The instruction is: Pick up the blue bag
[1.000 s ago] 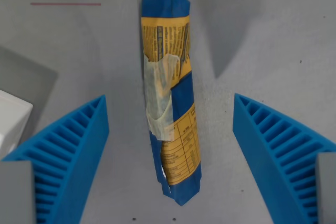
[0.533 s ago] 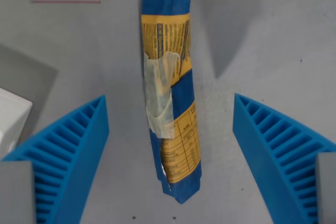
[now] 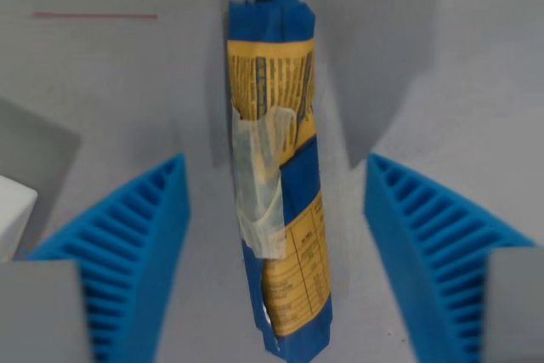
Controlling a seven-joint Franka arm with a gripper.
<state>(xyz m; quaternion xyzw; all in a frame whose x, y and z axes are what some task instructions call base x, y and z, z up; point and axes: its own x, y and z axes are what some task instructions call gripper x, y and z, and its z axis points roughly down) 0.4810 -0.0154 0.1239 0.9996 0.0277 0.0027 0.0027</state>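
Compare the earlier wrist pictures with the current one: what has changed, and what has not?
The camera has come down: the blue bag looks larger. The gripper fingers have closed in slightly towards it, not touching. The bag still lies on the grey table, taped and ungrasped.

grey table [image 3: 476,57] bears blue bag [image 3: 276,184] (lying lengthwise)

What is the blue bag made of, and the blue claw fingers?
The blue bag looks like thin, crinkly plastic film or coated paper, creased and held with clear tape. The claw fingers look like matte ribbed plastic or rubber; which one is unclear.
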